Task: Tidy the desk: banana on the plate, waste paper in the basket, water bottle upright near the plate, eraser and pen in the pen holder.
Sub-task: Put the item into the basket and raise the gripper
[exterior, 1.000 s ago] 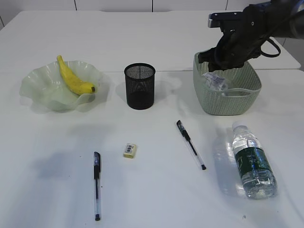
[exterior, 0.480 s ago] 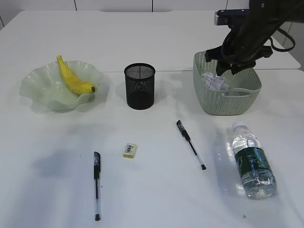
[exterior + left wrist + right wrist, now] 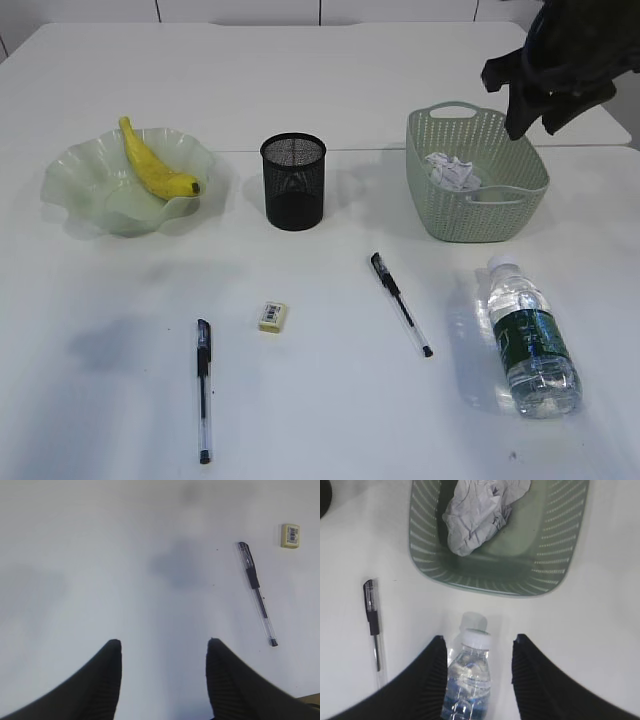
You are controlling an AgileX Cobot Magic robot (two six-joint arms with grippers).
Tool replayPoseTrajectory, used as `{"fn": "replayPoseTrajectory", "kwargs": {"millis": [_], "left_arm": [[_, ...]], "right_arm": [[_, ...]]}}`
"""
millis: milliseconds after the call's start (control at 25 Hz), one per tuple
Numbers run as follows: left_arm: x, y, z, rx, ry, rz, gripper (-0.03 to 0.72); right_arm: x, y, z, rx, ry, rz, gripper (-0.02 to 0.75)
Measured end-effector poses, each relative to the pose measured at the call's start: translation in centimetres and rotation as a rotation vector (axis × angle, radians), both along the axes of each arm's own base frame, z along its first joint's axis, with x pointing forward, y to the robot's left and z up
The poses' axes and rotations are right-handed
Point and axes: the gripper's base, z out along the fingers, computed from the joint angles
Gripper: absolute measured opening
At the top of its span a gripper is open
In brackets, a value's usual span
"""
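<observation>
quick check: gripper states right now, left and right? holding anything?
Left gripper: open, empty, above bare desk.
Right gripper: open, empty, over the lying water bottle; the waste paper is in the basket.

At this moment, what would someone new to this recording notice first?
The yellow banana in the ruffled green plate at far left stands out most. At right, the waste paper sits inside the basket, with the right gripper raised open above the water bottle. The water bottle lies on its side nearer the camera.
</observation>
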Motion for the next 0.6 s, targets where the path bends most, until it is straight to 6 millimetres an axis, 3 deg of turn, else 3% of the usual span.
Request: {"fn": "replayPoseTrajectory", "kwargs": {"millis": [120,200,600], "left_arm": [[0.0,0.0,0.0,-0.002,0.000,0.000,0.380],[0.0,0.0,0.0,-0.004,0.002,0.000,0.380],[0.0,0.0,0.0,-0.004,0.004,-0.001,0.380]], "right_arm": [[-1.7,0.0,1.1,0.028,0.004,-0.001,0.326],[-3.1,0.0,0.8,0.043,0.034,-0.002,0.326],[-9.8,-0.7,-2.5,0.058,0.157,-0.010,0.326]]}}
